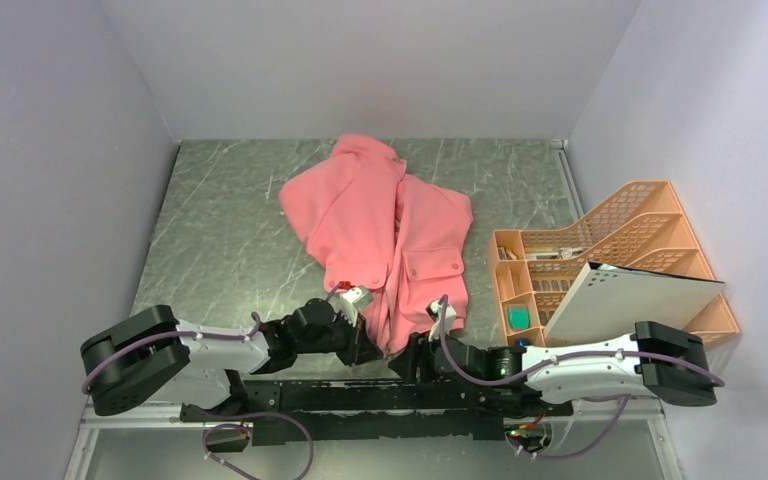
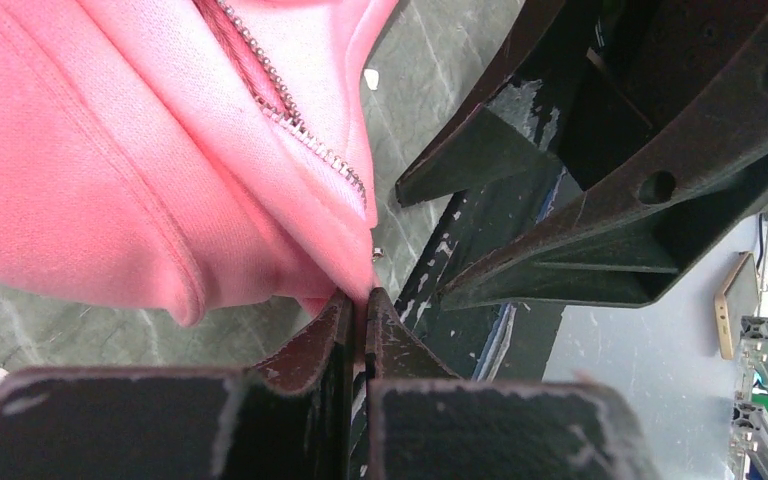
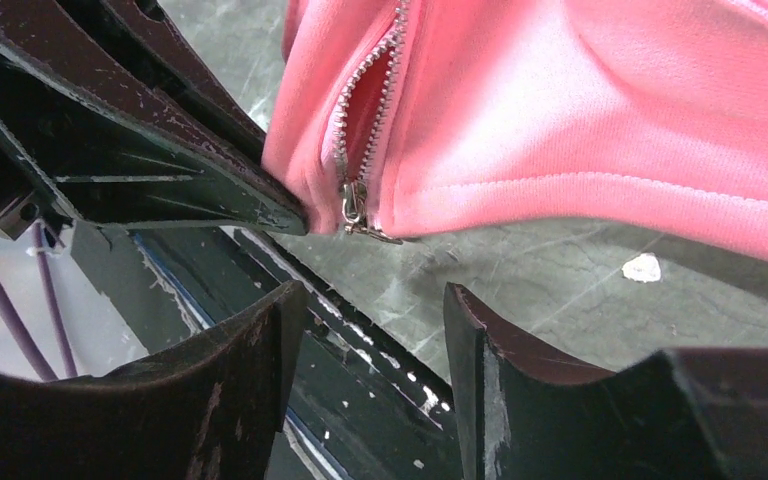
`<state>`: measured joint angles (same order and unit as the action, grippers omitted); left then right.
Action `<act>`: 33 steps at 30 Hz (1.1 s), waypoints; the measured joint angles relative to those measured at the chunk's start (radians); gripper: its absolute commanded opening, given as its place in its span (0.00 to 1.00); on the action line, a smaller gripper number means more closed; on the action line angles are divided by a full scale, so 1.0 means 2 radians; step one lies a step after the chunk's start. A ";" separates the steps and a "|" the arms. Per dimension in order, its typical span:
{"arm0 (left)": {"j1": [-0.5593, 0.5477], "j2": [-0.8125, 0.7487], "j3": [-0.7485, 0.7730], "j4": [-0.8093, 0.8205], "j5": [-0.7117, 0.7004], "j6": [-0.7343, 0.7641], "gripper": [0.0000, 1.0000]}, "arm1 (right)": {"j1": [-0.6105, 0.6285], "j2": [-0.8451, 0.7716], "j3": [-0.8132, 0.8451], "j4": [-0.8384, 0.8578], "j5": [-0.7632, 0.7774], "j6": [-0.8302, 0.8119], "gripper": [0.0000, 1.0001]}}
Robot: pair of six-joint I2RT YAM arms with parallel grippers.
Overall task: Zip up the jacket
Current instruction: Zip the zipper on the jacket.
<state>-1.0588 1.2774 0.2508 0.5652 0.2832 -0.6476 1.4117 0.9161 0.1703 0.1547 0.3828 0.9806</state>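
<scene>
We see the jacket spread on the grey marbled table. It runs from the upper middle of the overhead frame down to the lower middle, and its hem ends between the two arms. A flap pocket sits on its right-hand panel. From above, the front opening is only a dark crease and neither gripper's fingers can be made out.

The wrist views fill that in. In the right wrist view the zipper has its two rows of metal teeth parted over a red gap. They meet at the slider, which is right at the hem with its small pull hanging onto the table. The left wrist view shows only a slanting run of teeth in the upper middle of its frame, with no slider.

The left gripper is closed, its fingers pressed together on the corner of the jacket's hem at the lower centre of its own view. In the right wrist view that same gripper comes in from the upper left, its tip on the fabric just left of the slider.

The right gripper stands open. Its fingers are spread at the bottom of its view with a little bare table and mostly black rail between them, and the slider is just above the gap, untouched.

Only the overhead view shows the orange desk organiser at the right edge of the table. A white board leans against it, well apart from the jacket's hem.
</scene>
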 measured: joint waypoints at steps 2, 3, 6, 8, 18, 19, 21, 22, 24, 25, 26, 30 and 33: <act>0.000 -0.001 0.000 0.000 0.000 -0.001 0.05 | -0.001 0.001 -0.013 0.028 0.000 -0.001 0.56; 0.000 -0.003 0.000 0.000 0.000 -0.002 0.05 | -0.002 0.003 -0.021 0.046 -0.001 -0.003 0.57; 0.000 -0.006 0.000 0.002 0.003 -0.004 0.05 | -0.002 0.022 -0.037 0.095 0.000 -0.014 0.58; 0.000 -0.007 0.000 0.004 0.004 -0.006 0.05 | -0.002 0.042 -0.049 0.134 0.000 -0.023 0.58; 0.003 -0.017 0.000 0.004 0.006 -0.015 0.05 | -0.002 0.083 -0.075 0.252 0.005 -0.071 0.59; 0.004 -0.017 0.000 0.004 0.007 -0.015 0.05 | -0.002 0.087 -0.077 0.265 0.005 -0.077 0.59; 0.004 -0.017 0.000 0.004 0.008 -0.016 0.05 | -0.002 0.094 -0.078 0.282 0.005 -0.085 0.58; 0.004 -0.017 0.000 0.005 0.008 -0.016 0.05 | -0.002 0.099 -0.078 0.292 0.005 -0.089 0.58; 0.005 -0.017 0.000 0.005 0.008 -0.016 0.05 | -0.002 0.109 -0.078 0.308 0.005 -0.096 0.57; 0.005 -0.017 0.000 0.005 0.009 -0.016 0.05 | -0.002 0.113 -0.078 0.313 0.005 -0.098 0.56; 0.005 -0.017 0.000 0.005 0.009 -0.016 0.05 | -0.002 0.119 -0.078 0.319 0.005 -0.101 0.55; 0.006 -0.017 0.003 0.005 0.011 -0.016 0.05 | -0.002 0.141 -0.078 0.341 0.005 -0.108 0.52; 0.006 -0.019 0.005 0.003 0.012 -0.015 0.05 | -0.002 0.159 -0.079 0.360 0.004 -0.112 0.49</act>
<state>-1.0473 1.2404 0.2604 0.5716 0.3080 -0.6785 1.4075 1.2346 0.0132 0.8738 0.3916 0.7570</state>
